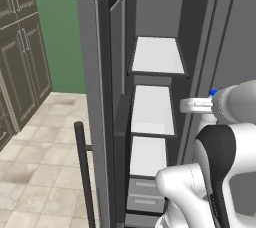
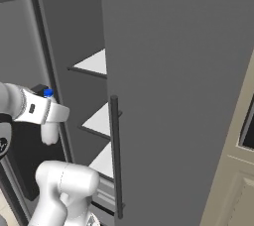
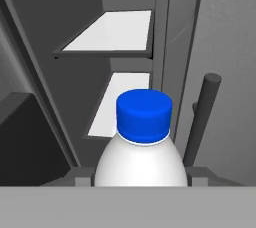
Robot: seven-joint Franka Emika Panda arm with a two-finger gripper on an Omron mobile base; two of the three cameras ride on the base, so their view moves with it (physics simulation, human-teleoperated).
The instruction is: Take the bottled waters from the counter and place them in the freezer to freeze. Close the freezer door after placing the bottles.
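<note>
A whitish bottled water (image 3: 141,162) with a blue cap (image 3: 144,113) stands upright in my gripper (image 3: 140,178), which is shut on its body. The cap (image 1: 214,92) shows beside the white hand (image 1: 197,105). In the right base view the gripper (image 2: 48,116) holds the bottle (image 2: 49,133) just outside the open freezer (image 1: 150,79), level with its middle white shelf (image 1: 152,109). The freezer door (image 1: 92,87) is swung wide open to the left, its dark bar handle (image 1: 83,172) toward me. The counter is out of view.
The plain grey fridge door (image 2: 178,96) with its long dark handle (image 2: 115,155) stands shut right of the opening. Grey drawers (image 1: 145,194) sit below the shelves. Dark panelled cabinets (image 1: 20,57) and tiled floor (image 1: 40,172) lie to the left.
</note>
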